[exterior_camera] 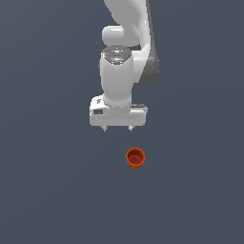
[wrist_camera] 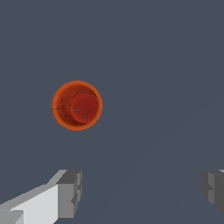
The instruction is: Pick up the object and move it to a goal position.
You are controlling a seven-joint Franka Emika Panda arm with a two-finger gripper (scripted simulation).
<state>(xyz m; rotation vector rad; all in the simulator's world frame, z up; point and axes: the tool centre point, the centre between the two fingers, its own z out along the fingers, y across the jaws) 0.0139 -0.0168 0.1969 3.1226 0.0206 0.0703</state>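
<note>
- the white gripper [exterior_camera: 118, 128] hangs from the arm [exterior_camera: 125, 43] with its two short fingertips [exterior_camera: 106, 128] pointing down at the plain grey-blue floor [exterior_camera: 47, 190].
- its jaws stand wide apart, and nothing sits between them; the claw holds nothing.
- in the wrist view the two grey fingers [wrist_camera: 70, 192] show at opposite sides of the picture with bare floor [wrist_camera: 144, 65] between them, which confirms the wide gap around the gripper [wrist_camera: 141, 190].
- the small orange-red cup [exterior_camera: 135, 158] rests on the floor, upright, its open mouth facing up and its darker red inside in plain sight.
- in the exterior view the cup lies below the claw and a little toward the exterior view's right, roughly under the finger on that side rather than under the middle of the gap.
- cup and claw are apart, not touching; a strip of bare floor shows between the fingertips and the cup's rim.
- in the wrist view the cup [wrist_camera: 77, 105] is seen from straight above as a round ring with a thicker orange rim, clear of both fingers and off the line that runs between them.
- the cup is narrower than the claw's body.
</note>
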